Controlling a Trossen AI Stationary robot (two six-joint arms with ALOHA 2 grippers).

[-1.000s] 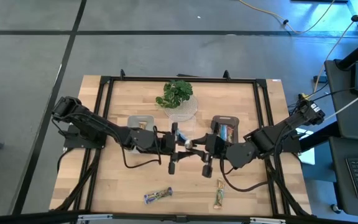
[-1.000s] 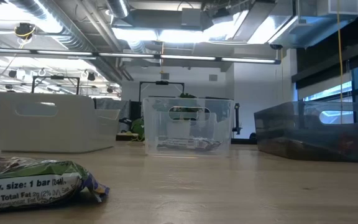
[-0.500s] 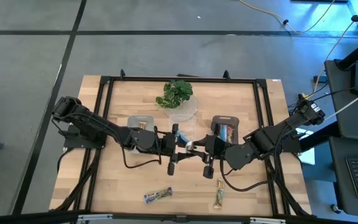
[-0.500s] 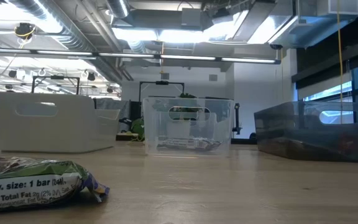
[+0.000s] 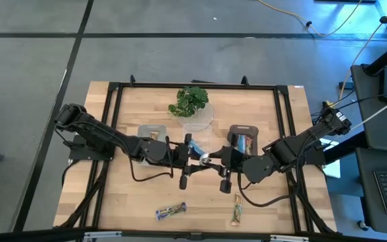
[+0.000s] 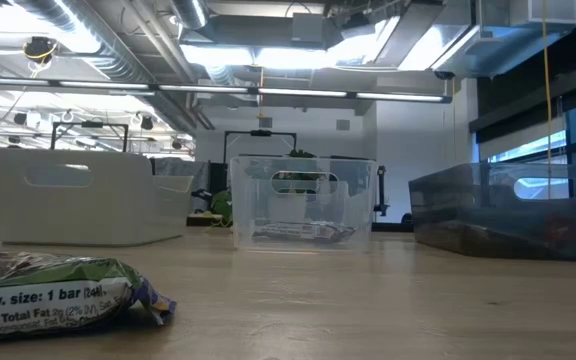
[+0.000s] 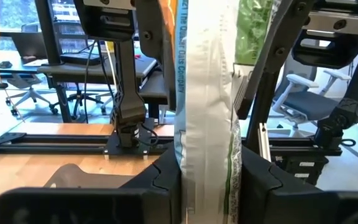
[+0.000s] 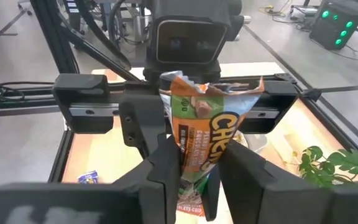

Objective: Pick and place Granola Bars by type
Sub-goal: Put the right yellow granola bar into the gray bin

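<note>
bars: 1 held at table centre by both left gripper [image 7: 207, 186] and right gripper [image 8: 194, 171], each clamped on it, 2 near front edge [image 5: 170, 212] [image 5: 237, 210] | bins: 3 [image 6: 303, 203] | print: "Serv. size: 1 bar" low view only; "CHE" right wrist only

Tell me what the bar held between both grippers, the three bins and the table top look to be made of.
Green and orange wrapped granola bar: glossy printed film, probably plastic; it creases and shines. White opaque bin, clear bin and smoky dark bin: all look like moulded plastic, smooth with rounded edges. Light wooden table top: pale planks with visible grain, though possibly a laminate.
</note>
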